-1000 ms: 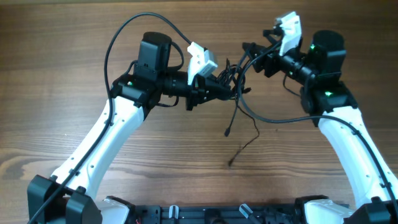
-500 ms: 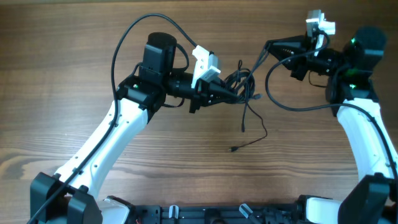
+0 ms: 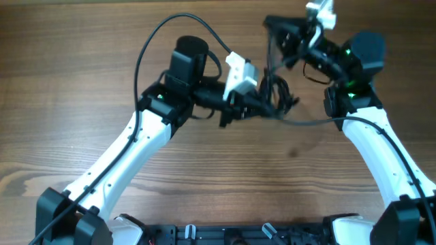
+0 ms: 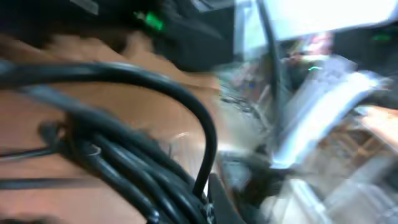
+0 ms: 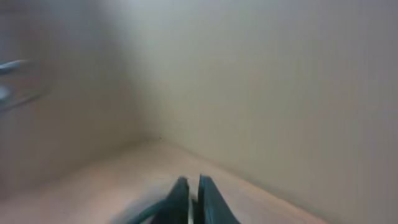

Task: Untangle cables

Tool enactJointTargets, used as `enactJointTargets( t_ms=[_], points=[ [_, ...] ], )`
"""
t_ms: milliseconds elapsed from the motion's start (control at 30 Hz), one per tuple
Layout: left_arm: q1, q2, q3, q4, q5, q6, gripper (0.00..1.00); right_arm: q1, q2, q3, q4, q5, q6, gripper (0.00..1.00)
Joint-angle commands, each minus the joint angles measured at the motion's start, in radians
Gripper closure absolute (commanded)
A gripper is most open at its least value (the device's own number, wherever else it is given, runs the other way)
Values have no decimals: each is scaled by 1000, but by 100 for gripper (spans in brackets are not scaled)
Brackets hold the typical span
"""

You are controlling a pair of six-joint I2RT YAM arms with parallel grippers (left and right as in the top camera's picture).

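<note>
Overhead view. Tabletop (image 3: 68,102): brown wood, grain running left to right, filling the whole frame. A black rail (image 3: 225,235) lies along the bottom edge.

Left arm: white links rising from the lower left to the centre. A thick black arm wire (image 3: 153,41) loops above it.

Left tool (image 3: 264,107): at frame centre, pointing right, clamped on the cables (image 3: 276,92).

Cables: thin black strands bunched in a tangle at the left tool's tip, just above centre. The tangle is held off the wood, with a faint shadow below it. One strand runs straight up from the bunch toward the top edge.

Right arm: white link rising from the lower right.

Right tool (image 3: 271,26): reaches left along the top edge and meets the upper end of that strand.

Left wrist view, heavily blurred. Cables (image 4: 124,168): several dark strands packed together at lower left, one arching over them. Tabletop (image 4: 124,112): brown wood behind the strands. Room: pale, unreadable clutter fills the right half.

Right wrist view, blurred. Right tool (image 5: 189,199): two dark fingers at bottom centre, drawn in to a thin slit. The strand between them is too fine to resolve. Tabletop (image 5: 93,186): a light wood band across the bottom. Wall (image 5: 249,81): plain beige, filling the rest of the frame.
</note>
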Motion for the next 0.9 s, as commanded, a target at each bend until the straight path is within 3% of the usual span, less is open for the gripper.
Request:
enactJointTargets(
  t_ms=[0, 67, 133, 267, 300, 333, 467, 500, 600, 667, 733, 800, 833, 867],
  points=[
    [-82, -8, -47, -38, 274, 42, 96, -92, 27, 75, -110, 587, -19, 82],
    [-55, -8, -47, -37, 221, 42, 96, -92, 27, 75, -217, 455, -17, 73],
    [0, -8, -47, -37, 216, 24, 96, -92, 27, 75, -338, 458, -17, 61],
    [142, -8, -47, -30, 251, -40, 96, -92, 28, 75, -567, 761, 26, 41],
    [172, -8, -47, -30, 251, -40, 96, -92, 28, 75, -618, 851, 50, 25],
    [190, -8, -47, -30, 251, -40, 96, -92, 29, 75, -651, 866, 50, 0],
    [205, -8, -47, -30, 177, -58, 96, -92, 28, 74, -731, 601, 1, 0],
    [206, -8, -47, -31, 137, -89, 96, -92, 29, 74, -773, 616, 7, 0],
    [225, -8, -47, -27, 120, -198, 96, -92, 29, 74, -922, 1125, 335, 0],
    [227, -8, -47, -21, 122, -228, 96, -92, 29, 74, -965, 1229, 391, 0],
    [227, -8, -47, 11, 121, -266, 96, -92, 29, 74, -934, 1085, 343, 0],
    [226, -8, -47, 84, 51, -387, 96, -92, 29, 74, -877, 618, 87, 0],
    [226, -8, -47, 120, -40, -476, 96, -92, 29, 74, -866, 391, -18, 0],
    [224, -8, -47, 145, -223, -632, 96, -92, 29, 74, -853, 78, -82, 0]
  ],
)
